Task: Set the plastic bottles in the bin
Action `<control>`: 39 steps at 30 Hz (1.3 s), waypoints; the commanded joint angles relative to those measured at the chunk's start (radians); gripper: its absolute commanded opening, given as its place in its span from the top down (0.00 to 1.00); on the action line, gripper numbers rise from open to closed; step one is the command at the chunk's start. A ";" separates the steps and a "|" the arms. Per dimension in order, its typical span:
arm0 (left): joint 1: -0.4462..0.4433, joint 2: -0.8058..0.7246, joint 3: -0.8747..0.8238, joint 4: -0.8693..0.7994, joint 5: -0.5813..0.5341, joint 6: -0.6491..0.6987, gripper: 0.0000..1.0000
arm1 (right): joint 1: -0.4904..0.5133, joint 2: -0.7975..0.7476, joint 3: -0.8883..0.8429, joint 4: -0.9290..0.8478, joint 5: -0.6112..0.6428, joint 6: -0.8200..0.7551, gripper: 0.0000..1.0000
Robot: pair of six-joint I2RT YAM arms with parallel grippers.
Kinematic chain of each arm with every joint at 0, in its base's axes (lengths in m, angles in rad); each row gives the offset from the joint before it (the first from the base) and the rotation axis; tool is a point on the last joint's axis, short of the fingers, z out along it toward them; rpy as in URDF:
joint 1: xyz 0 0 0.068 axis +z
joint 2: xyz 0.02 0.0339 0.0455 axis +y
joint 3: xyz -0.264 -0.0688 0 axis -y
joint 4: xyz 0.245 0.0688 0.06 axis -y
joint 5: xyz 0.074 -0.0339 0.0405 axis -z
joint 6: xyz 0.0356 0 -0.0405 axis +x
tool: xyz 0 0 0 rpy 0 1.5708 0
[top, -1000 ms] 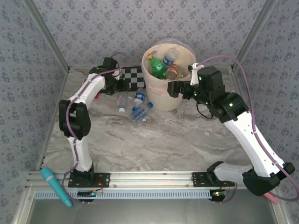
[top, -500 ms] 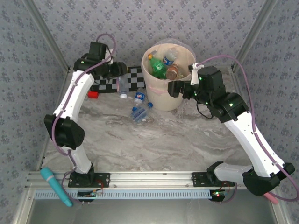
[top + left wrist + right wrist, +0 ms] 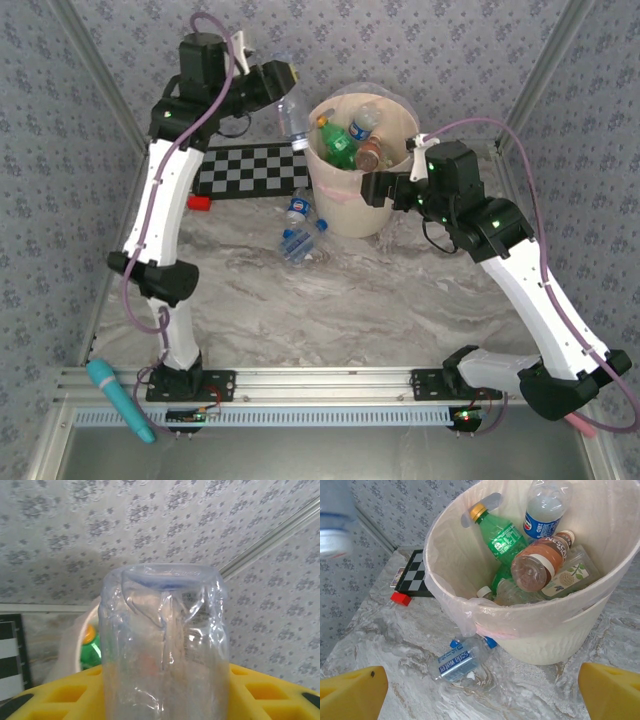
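Note:
My left gripper (image 3: 278, 84) is raised high and shut on a crumpled clear plastic bottle (image 3: 292, 118), which hangs cap-down just outside the bin's (image 3: 375, 215) left rim. In the left wrist view that bottle (image 3: 165, 645) stands between yellow fingers (image 3: 265, 692). Inside the bin (image 3: 560, 635) lie a green bottle (image 3: 502, 540), a blue-labelled one (image 3: 545, 510), a brown one (image 3: 537, 565) and others. Two blue-labelled bottles (image 3: 298, 207) (image 3: 300, 241) lie on the table left of the bin. My right gripper (image 3: 385, 190) stands open beside the bin's front right, nothing between its fingers.
A black-and-white checkerboard (image 3: 250, 168) lies at the back left with a small red block (image 3: 199, 202) by it. A teal tool (image 3: 120, 400) rests on the near rail at the left. Patterned walls close in the table on three sides.
My left arm has lifted the clear bottle from near the checkerboard up and to the right, to the bin's left rim. The right arm has not moved.

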 commanded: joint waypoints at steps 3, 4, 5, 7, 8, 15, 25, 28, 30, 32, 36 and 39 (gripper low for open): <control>-0.036 0.164 0.175 0.058 0.023 -0.120 0.50 | -0.012 -0.042 -0.004 -0.003 0.013 0.001 0.00; -0.042 0.180 0.190 0.075 0.024 -0.127 0.50 | -0.016 -0.044 -0.003 -0.005 0.016 0.000 0.00; -0.049 0.195 0.197 0.093 0.017 -0.133 0.50 | -0.017 -0.047 -0.001 -0.009 0.015 -0.003 0.00; -0.062 0.214 0.196 0.142 0.000 -0.143 0.50 | -0.024 -0.049 0.002 -0.016 0.016 -0.004 0.01; -0.066 0.220 0.195 0.153 -0.012 -0.147 0.50 | -0.024 -0.050 0.004 -0.019 0.017 -0.005 0.01; -0.118 0.261 0.191 0.186 -0.124 -0.185 0.50 | -0.033 -0.058 -0.002 -0.029 0.015 -0.004 0.00; -0.159 0.314 0.188 0.190 -0.147 -0.236 0.50 | -0.053 -0.077 -0.023 -0.028 0.004 -0.003 0.00; -0.171 0.320 0.188 0.187 -0.158 -0.231 0.49 | -0.059 -0.077 -0.027 -0.025 0.000 0.002 0.01; -0.173 0.320 0.188 0.175 -0.165 -0.224 0.45 | -0.061 -0.076 -0.027 -0.025 -0.002 0.002 0.01; -0.174 0.319 0.188 0.159 -0.169 -0.217 0.30 | -0.062 -0.078 -0.027 -0.026 -0.002 0.002 0.00; -0.174 0.303 0.189 0.122 -0.211 -0.198 0.09 | -0.064 -0.081 -0.030 -0.020 -0.001 0.007 0.00; -0.172 0.286 0.189 0.113 -0.226 -0.171 0.09 | -0.065 -0.081 -0.032 -0.017 0.000 0.010 0.00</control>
